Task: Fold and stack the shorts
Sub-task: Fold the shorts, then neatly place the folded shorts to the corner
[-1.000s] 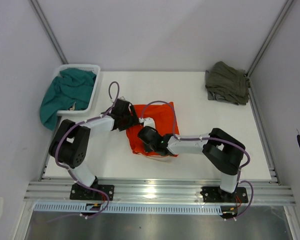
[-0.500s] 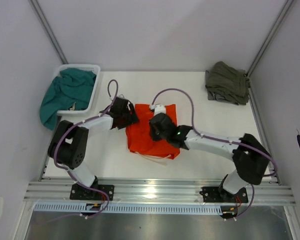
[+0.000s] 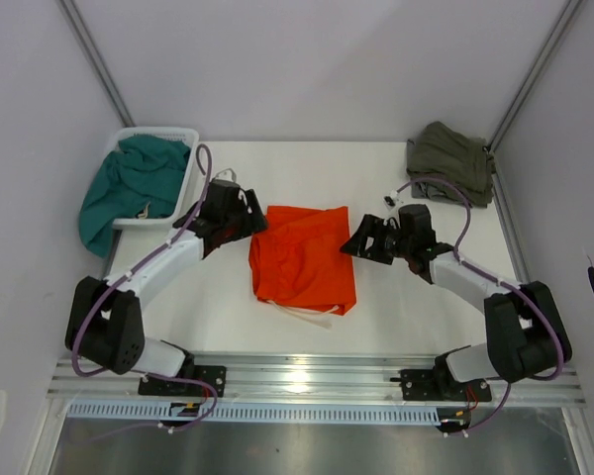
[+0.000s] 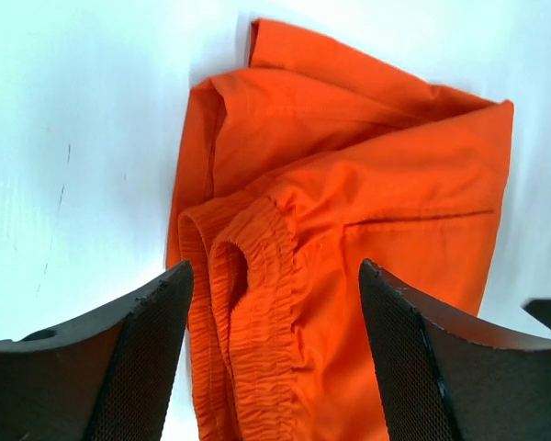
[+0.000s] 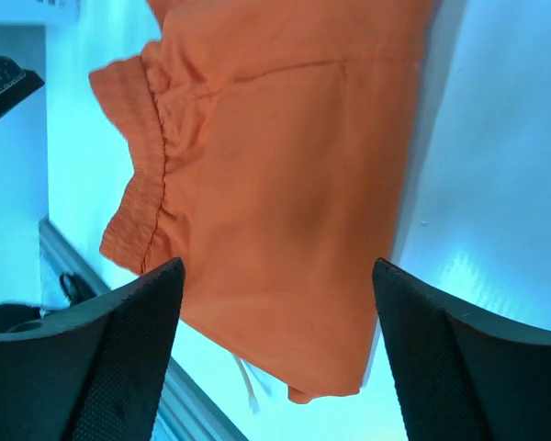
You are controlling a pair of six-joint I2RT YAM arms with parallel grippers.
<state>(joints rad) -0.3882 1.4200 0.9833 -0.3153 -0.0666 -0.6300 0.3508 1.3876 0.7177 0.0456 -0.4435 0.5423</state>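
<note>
The orange shorts (image 3: pixel 302 259) lie folded on the white table between both arms, with the white drawstring (image 3: pixel 307 312) trailing from the near edge. My left gripper (image 3: pixel 253 225) hovers open at the shorts' far-left corner. In the left wrist view the gathered waistband (image 4: pixel 257 312) shows between its fingers (image 4: pixel 147 349), and nothing is held. My right gripper (image 3: pixel 360 243) stands open just right of the shorts. The right wrist view shows the orange shorts (image 5: pixel 285 165) beyond its wide-apart fingers (image 5: pixel 441 349), ungripped.
Folded olive-green shorts (image 3: pixel 449 163) lie at the far right corner. A white basket (image 3: pixel 158 132) at the far left holds a teal garment (image 3: pixel 129 188) that spills over its side. Grey walls close in the table on both sides.
My right gripper has opened and pulled back to the right, off the orange shorts, which now lie flat and folded. My left arm has stretched out, its gripper still by the shorts' far-left corner.
</note>
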